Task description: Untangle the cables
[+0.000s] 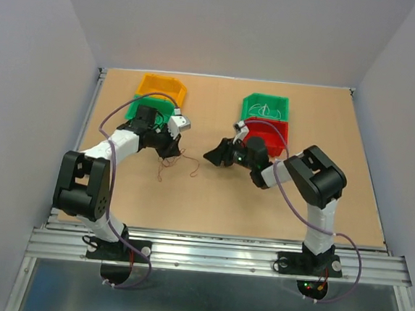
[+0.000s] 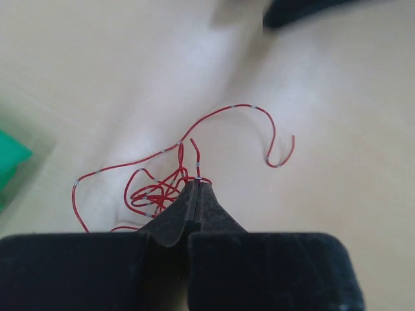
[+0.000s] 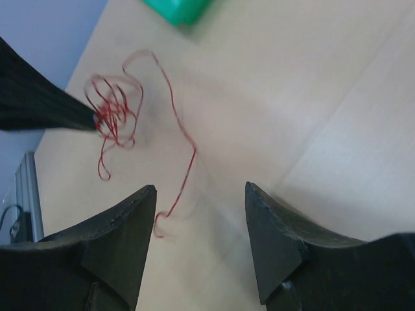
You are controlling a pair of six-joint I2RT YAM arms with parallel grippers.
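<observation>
The cables (image 1: 178,162) are a small tangle of thin red wire with pale bands, lying on the tan table between the two arms. My left gripper (image 2: 196,184) is shut, its tips pinching a loop at the edge of the wad (image 2: 152,192); one long strand (image 2: 259,110) curls away to the right. In the top view the left gripper (image 1: 170,151) sits right at the wad. My right gripper (image 3: 201,188) is open and empty. It hovers over the table with the strand's free end (image 3: 162,223) beside its left fingertip. The wad (image 3: 113,107) lies farther off, at the left gripper's dark fingers (image 3: 52,110).
An orange bin (image 1: 162,86) and a green bin (image 1: 152,108) stand behind the left arm. A green bin (image 1: 265,106) and a red bin (image 1: 271,132) stand behind the right gripper (image 1: 209,156). Grey walls enclose the table on three sides.
</observation>
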